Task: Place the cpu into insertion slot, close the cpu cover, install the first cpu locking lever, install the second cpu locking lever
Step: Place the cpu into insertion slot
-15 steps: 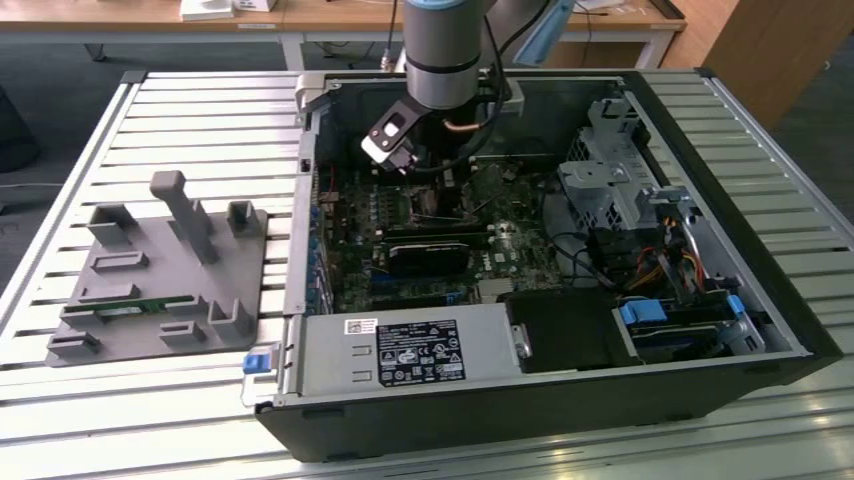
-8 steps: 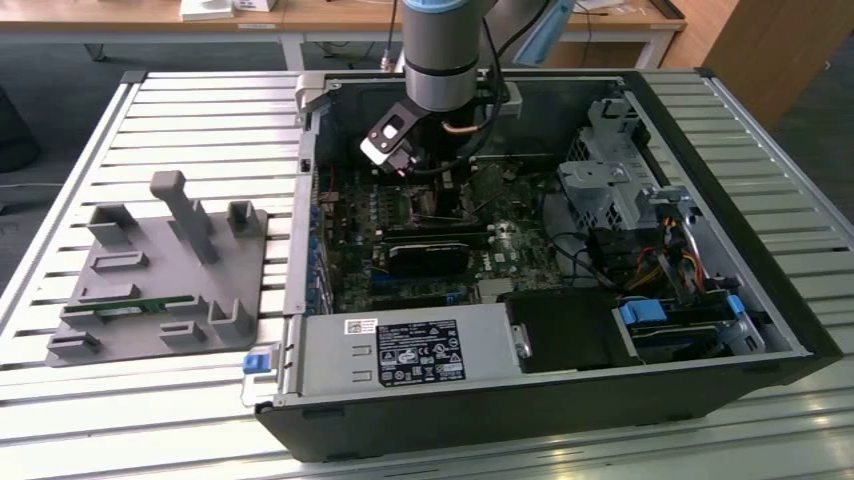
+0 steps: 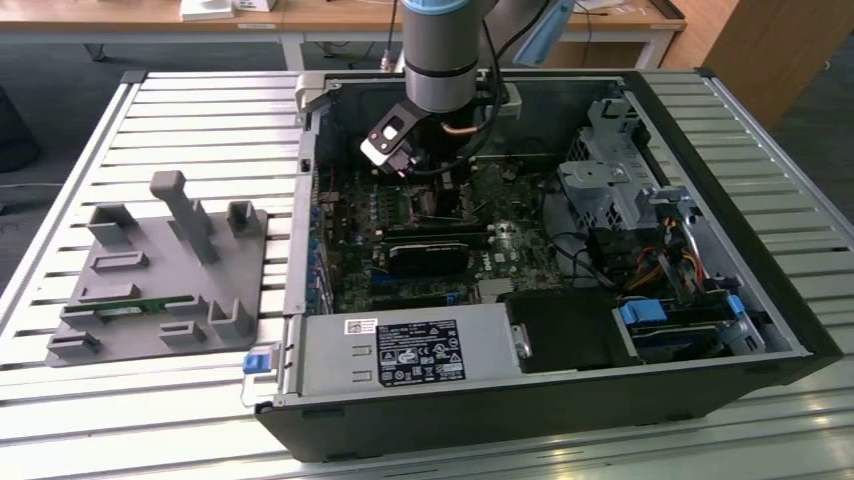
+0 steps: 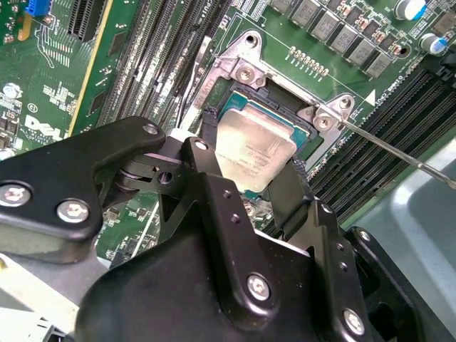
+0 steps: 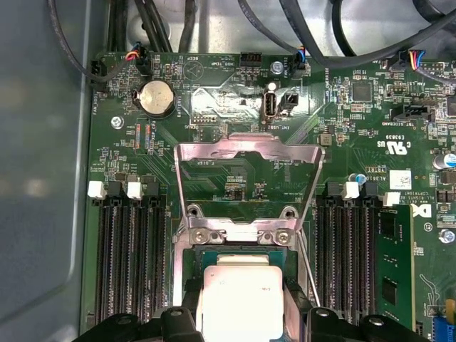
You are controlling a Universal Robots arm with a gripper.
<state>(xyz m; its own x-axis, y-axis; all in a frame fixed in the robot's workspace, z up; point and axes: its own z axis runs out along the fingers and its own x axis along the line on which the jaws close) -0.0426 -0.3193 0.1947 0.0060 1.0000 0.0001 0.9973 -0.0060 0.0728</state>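
The cpu (image 4: pixel 253 149) lies with its pale metal face up, inside the insertion slot (image 4: pixel 274 89) or just over it; I cannot tell if it is fully seated. In both wrist views its green edge shows at the side toward the slot's silver rim. The gripper (image 4: pixel 249 160) is directly over it, and the two black fingers (image 4: pixel 288 196) are closed against two opposite edges of the cpu, so they are pinching it.

The cpu cover (image 5: pixel 214 151) is open. In the first wrist view it stands swung up from its hinge at the slot's rim, and the green board (image 5: pixel 235 107) is seen through its cut-out centre. A thin metal rod (image 4: pixel 399 152) runs away from one corner of the rim and is not latched down.

On both sides of the slot there are rows of long black memory slots (image 5: pixel 128 263). Beyond the open cover a round coin battery (image 5: pixel 156 96) sits on the board.

In the exterior view the arm (image 3: pixel 441 50) reaches down into an open computer case (image 3: pixel 534 410), which lies on a slatted desk (image 3: pixel 200 100). A black graphics card (image 3: pixel 427 255) is near the middle of the case and a power supply (image 3: pixel 400 350) is along its near wall. At the exterior view's left a grey fixture (image 3: pixel 160 270) rests on the desk, well apart from the gripper.
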